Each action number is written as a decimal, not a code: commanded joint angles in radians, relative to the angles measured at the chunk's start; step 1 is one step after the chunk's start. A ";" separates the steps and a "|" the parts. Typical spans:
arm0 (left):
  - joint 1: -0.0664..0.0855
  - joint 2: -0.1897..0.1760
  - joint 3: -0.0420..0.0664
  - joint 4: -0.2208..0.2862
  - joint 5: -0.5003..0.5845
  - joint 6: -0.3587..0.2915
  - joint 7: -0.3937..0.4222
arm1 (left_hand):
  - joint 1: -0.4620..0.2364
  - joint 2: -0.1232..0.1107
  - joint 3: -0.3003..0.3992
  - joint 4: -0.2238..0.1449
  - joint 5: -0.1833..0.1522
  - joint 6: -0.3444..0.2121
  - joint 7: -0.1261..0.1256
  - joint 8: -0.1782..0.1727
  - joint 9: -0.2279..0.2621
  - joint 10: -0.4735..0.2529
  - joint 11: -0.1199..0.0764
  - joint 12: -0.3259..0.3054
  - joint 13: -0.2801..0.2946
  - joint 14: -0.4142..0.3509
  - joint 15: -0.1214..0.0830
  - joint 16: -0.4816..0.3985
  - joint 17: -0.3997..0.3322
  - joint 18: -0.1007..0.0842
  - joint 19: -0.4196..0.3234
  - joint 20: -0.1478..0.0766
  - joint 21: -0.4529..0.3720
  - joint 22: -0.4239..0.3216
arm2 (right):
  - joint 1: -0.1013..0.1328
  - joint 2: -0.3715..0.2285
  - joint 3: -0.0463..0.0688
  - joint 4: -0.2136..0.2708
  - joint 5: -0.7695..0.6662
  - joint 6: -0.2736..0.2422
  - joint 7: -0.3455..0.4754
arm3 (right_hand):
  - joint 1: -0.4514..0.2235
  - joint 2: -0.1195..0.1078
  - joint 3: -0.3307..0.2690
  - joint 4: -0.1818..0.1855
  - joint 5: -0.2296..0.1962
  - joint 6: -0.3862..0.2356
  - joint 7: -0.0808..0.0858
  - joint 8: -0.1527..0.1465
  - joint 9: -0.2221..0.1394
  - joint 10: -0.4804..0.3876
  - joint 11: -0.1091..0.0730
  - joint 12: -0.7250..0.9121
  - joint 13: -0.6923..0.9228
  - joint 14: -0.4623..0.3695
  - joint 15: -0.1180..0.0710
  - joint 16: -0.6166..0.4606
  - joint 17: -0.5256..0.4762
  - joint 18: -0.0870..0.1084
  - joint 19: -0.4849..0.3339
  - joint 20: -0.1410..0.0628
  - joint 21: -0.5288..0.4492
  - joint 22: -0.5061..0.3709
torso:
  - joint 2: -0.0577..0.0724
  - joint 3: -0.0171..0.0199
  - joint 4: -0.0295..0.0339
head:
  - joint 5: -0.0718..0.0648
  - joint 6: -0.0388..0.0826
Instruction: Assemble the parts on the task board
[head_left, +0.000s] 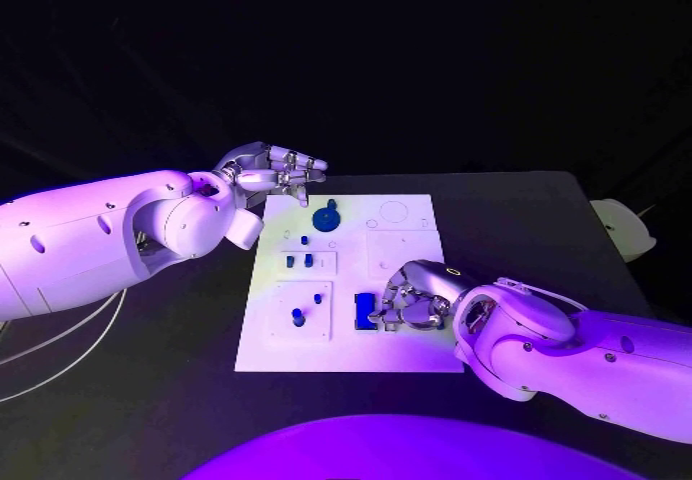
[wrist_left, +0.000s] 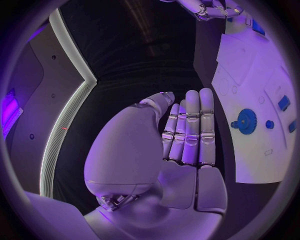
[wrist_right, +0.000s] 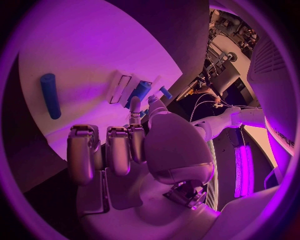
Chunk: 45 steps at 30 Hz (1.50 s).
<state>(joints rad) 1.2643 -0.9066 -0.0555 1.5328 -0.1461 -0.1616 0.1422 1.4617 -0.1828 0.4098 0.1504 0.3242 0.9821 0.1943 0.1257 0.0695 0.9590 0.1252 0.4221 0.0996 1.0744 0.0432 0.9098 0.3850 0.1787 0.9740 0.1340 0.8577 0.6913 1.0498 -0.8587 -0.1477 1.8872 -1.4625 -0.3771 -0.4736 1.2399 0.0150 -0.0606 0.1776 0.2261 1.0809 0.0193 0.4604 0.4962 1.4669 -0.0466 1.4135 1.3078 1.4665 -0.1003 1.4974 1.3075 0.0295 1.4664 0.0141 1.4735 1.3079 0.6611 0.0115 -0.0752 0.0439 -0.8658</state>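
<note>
Right hand (head_left: 408, 300) curls over a blue part (head_left: 365, 311) on the task board (head_left: 404, 350), grasp unconfirmed; left hand (head_left: 274, 168) hovers empty, fingers together; misjudged contact risks skidding the part across the counter.

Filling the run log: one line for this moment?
left hand: open, beside white task board | right hand: on board at blue block, grip unclear
</note>
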 joint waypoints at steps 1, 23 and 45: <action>0.000 0.000 0.000 0.001 -0.006 0.019 0.003 | 0.006 0.002 0.002 0.001 -0.003 -0.006 -0.002 0.005 0.001 -0.007 0.000 0.003 -0.001 -0.001 0.003 -0.004 -0.001 0.006 0.004 0.000 -0.003 -0.001 | -0.001 -0.029 0.000 0.022 -0.015 -0.035 0.013 | 0.005 -0.007 0.001 -0.007 -0.005 -0.004 -0.003 0.003 0.001 0.023 -0.004 -0.005 0.129 0.080 -0.007 0.001 0.141 -0.008 0.071 -0.009 -0.007 0.234 | -0.001 0.0005 -0.0006 | -0.002 0.000; 0.000 0.006 0.000 0.000 -0.006 0.025 0.017 | 0.000 -0.002 -0.001 0.004 -0.004 -0.006 -0.003 0.006 0.001 -0.007 0.000 0.004 -0.002 -0.002 0.004 -0.004 -0.002 0.006 0.003 0.001 -0.004 -0.001 | -0.003 -0.272 -0.002 0.066 -0.038 -0.082 -0.061 | 0.003 -0.007 0.011 -0.012 -0.007 -0.055 0.034 -0.078 -0.041 0.001 0.026 -0.046 0.103 0.077 0.016 -0.008 0.128 -0.002 0.059 0.009 -0.038 0.226 | 0.001 0.0005 -0.0002 | -0.039 0.004; 0.000 0.007 0.000 0.000 -0.006 0.027 0.015 | 0.000 -0.002 -0.001 0.004 -0.004 -0.006 -0.003 0.006 0.001 -0.007 0.000 0.004 -0.002 -0.002 0.004 -0.004 -0.002 0.006 0.003 0.001 -0.004 -0.001 | -0.039 -0.201 -0.006 0.006 -0.089 -0.059 -0.097 | -0.014 -0.009 0.006 -0.002 -0.010 -0.045 0.037 -0.090 -0.048 -0.001 0.029 -0.052 0.100 0.076 0.020 -0.010 0.126 -0.001 0.058 0.013 -0.043 0.225 | 0.001 0.0007 -0.0004 | -0.047 0.003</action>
<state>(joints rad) 1.2642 -0.9014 -0.0557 1.5312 -0.1477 -0.1540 0.1453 1.4617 -0.1828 0.4098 0.1504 0.3242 0.9822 0.1942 0.1257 0.0694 0.9590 0.1252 0.4221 0.0985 1.0744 0.0432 0.9098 0.3843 0.1786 0.9740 0.1340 0.8577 0.6913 1.0126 -1.0636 -0.1533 1.8963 -1.5272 -0.4457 -0.5555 1.2327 0.0062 -0.0551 0.1700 0.2221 1.0322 0.0539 0.3770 0.4489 1.4656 -0.0256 1.3620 1.3095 1.4665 -0.0856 1.4914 1.3077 0.0295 1.4664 0.0217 1.4342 1.3074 0.6622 0.0117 -0.0739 -0.0048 -0.8630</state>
